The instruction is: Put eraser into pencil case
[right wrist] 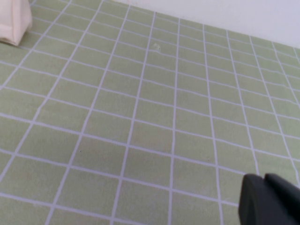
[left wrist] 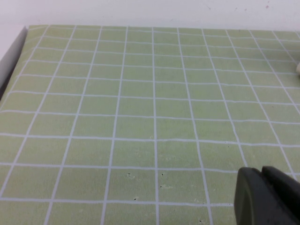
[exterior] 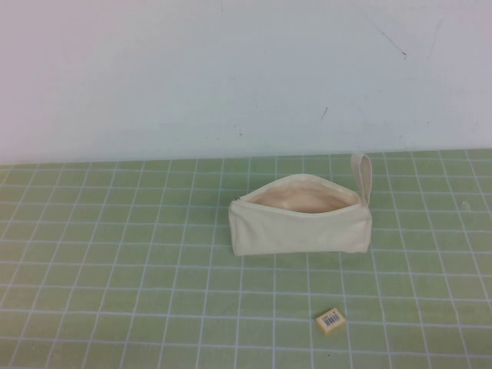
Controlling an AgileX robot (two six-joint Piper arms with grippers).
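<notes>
The cream-white pencil case (exterior: 300,223) lies open in the middle of the green grid mat, its peach lining showing and its loop strap (exterior: 363,175) at the far right end. The tiny tan eraser (exterior: 330,320) with a barcode label lies on the mat in front of the case, apart from it. Neither arm shows in the high view. My left gripper (left wrist: 262,176) is shut and empty over bare mat. My right gripper (right wrist: 265,180) is shut and empty over bare mat; a corner of the pencil case (right wrist: 14,21) shows far from it in the right wrist view.
The green mat (exterior: 115,254) with white grid lines covers the table up to a white wall (exterior: 231,69) at the back. The mat's raised edge (left wrist: 11,58) shows in the left wrist view.
</notes>
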